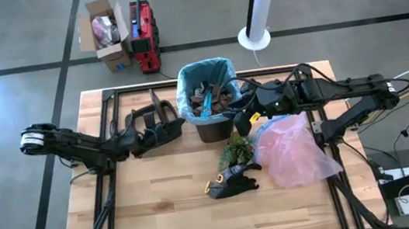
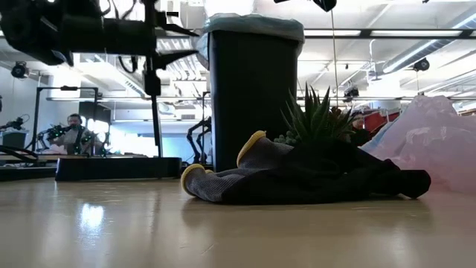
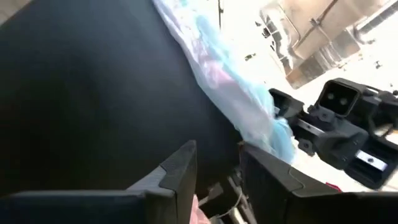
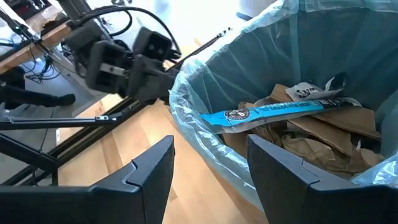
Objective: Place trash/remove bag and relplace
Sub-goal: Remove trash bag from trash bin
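One bench (image 1: 161, 206), one black bin (image 1: 214, 125) standing at its far middle, lined with one teal bag (image 1: 186, 93) whose rim folds over the bin's edge. Two arms flank it: the left pincer (image 1: 171, 126) sits right against the bin's left side, its fingers (image 3: 180, 171) parted a little with nothing between them, just beside the dark wall below the bag's rim. The right pincer (image 1: 254, 107) hangs at the bin's right rim, released, fingers (image 4: 152, 171) spread on either side of the bag's edge. Inside the bin lies the trash (image 4: 311, 134): crumpled brown paper and one blue wrapper. In front: one pink bag (image 1: 299, 150), one plant (image 1: 236, 150), two gloves (image 1: 232, 181).
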Available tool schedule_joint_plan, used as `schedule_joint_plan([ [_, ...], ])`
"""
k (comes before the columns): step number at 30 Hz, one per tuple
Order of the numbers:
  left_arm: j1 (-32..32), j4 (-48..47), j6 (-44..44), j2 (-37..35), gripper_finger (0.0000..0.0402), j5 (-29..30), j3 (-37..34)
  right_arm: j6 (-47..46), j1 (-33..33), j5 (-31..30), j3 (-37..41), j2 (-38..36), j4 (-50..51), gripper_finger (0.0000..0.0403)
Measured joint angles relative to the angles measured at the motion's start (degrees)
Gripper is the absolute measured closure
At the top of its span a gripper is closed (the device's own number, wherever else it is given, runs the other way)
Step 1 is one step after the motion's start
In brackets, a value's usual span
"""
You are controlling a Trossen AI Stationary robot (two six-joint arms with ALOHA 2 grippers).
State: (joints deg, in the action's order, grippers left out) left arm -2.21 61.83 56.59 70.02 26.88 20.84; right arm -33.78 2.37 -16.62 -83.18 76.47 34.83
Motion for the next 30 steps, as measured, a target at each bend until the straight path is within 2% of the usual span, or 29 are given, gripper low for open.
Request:
schedule_joint_plan([
  [5, 0.64, 6.52, -0.67, 2.28, 0.029, -5.08, 0.0, -0.31, 0.34, 0.05, 0.0, 0.0, 0.0, 0.0217],
  [13, 0.67, 11.62, -4.18, 2.91, 0.0266, -5.54, 0.0, -1.11, 0.76, 0.06, 0.0, 0.0, 0.02, 0.0217],
  [15, 0.67, 12.86, -5.04, 2.91, 0.0268, -7.25, 0.0, -1.2, 0.76, 0.06, 0.0, 0.02, 0.02, 0.0217],
  [20, 0.62, 14.77, -5.32, 2.91, 0.0298, -12.58, 0.0, -1.2, 0.76, 0.06, 0.02, 0.02, 0.02, 0.0217],
  [25, 0.51, 15.07, -5.34, 2.88, 0.0337, -12.9, 0.01, -1.22, 0.76, 0.06, 0.02, 0.02, 0.0, 0.0217],
  [30, 0.51, 13.95, -5.52, 2.88, 0.0355, -12.84, 0.0, -2.4, 1.02, 0.06, 0.04, 0.02, 0.0, 0.0217],
])
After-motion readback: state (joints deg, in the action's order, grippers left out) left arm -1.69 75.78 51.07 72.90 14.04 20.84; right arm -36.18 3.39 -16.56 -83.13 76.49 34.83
